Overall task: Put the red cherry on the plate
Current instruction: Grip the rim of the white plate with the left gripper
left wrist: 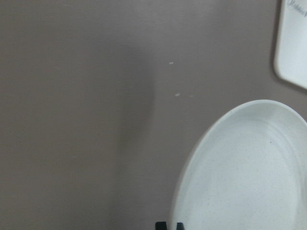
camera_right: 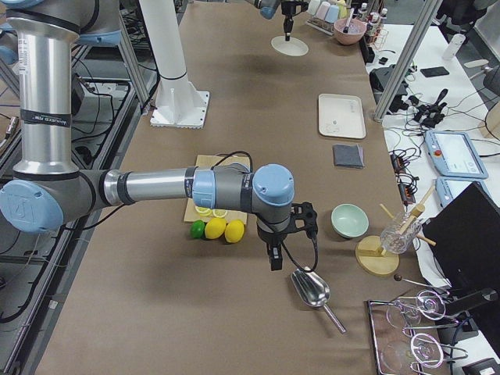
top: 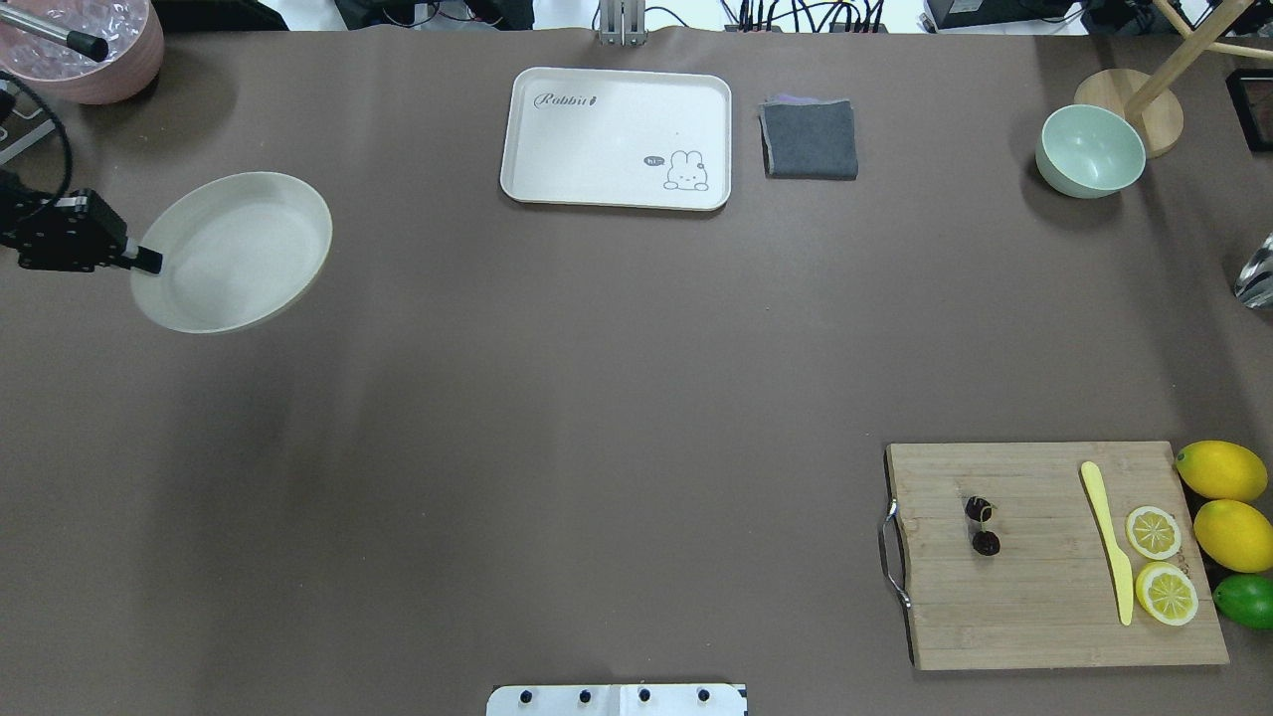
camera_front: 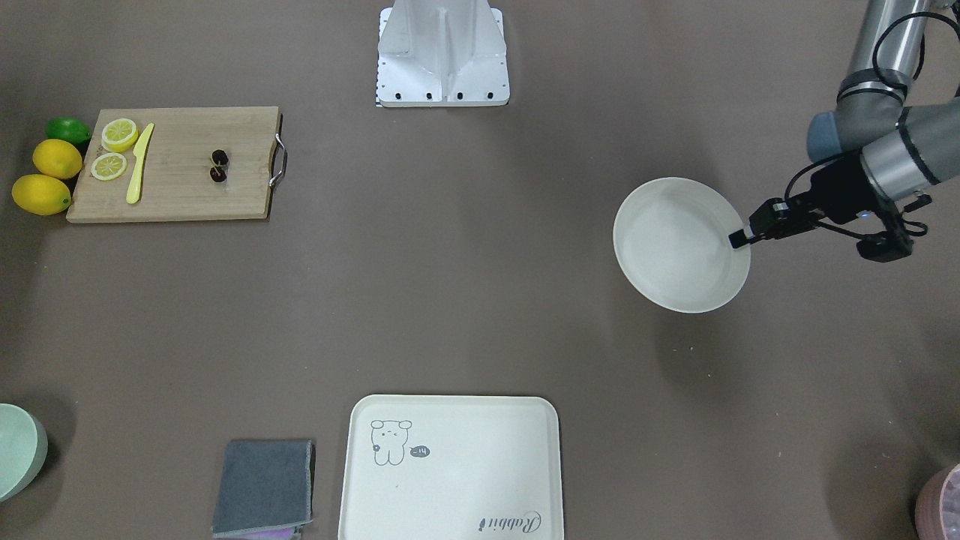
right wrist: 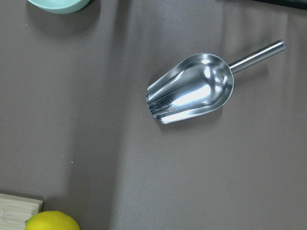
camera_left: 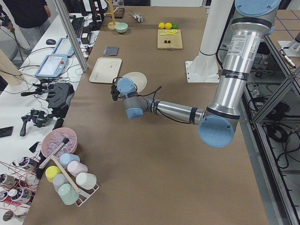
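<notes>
The red cherry [camera_front: 218, 166] [top: 983, 527], a dark pair on one stem, lies on a wooden cutting board [top: 1044, 597] at the robot's right. The cream plate [camera_front: 679, 244] [top: 234, 249] [left wrist: 249, 172] is far off on the robot's left, tilted, with a shadow under it. My left gripper [camera_front: 739, 238] [top: 147, 261] is shut on the plate's rim. My right gripper [camera_right: 275, 262] hangs beyond the lemons, above a metal scoop; it shows only in the exterior right view, empty, and I cannot tell whether it is open or shut.
On the board lie a yellow knife [top: 1109, 542] and two lemon slices [top: 1154, 532], with lemons [top: 1228, 502] and a lime beside it. A rabbit tray [top: 617, 137], grey cloth [top: 809, 139], mint bowl [top: 1089, 149] and metal scoop [right wrist: 192, 88] stand along the far side.
</notes>
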Tool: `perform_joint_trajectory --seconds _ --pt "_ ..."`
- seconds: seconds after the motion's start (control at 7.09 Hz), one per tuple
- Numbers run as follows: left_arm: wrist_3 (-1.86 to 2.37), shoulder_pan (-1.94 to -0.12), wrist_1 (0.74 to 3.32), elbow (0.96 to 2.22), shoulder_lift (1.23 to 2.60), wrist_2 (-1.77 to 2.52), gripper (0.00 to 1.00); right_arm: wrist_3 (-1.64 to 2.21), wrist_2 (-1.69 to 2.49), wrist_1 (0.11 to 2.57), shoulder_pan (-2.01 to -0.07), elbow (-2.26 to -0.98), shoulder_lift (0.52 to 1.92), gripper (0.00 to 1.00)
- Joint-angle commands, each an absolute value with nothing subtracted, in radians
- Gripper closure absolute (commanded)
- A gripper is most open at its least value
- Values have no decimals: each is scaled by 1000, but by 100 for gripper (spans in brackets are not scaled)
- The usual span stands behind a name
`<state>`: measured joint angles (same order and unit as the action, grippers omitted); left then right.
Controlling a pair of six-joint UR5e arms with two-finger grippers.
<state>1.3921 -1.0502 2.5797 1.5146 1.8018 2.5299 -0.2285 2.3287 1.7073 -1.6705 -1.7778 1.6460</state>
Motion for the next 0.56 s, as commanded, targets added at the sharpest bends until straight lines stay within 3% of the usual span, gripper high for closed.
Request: perform_joint_trajectory --seconds 0.0,0.42 --pt "1414 -912 2339 1650 1850 2366 100 -229 2329 1707 -1672 -1778 1647 0" --pt "1420 -763 2033 1710 2014 2167 100 -229 2329 1709 -1680 -1778 1649 0"
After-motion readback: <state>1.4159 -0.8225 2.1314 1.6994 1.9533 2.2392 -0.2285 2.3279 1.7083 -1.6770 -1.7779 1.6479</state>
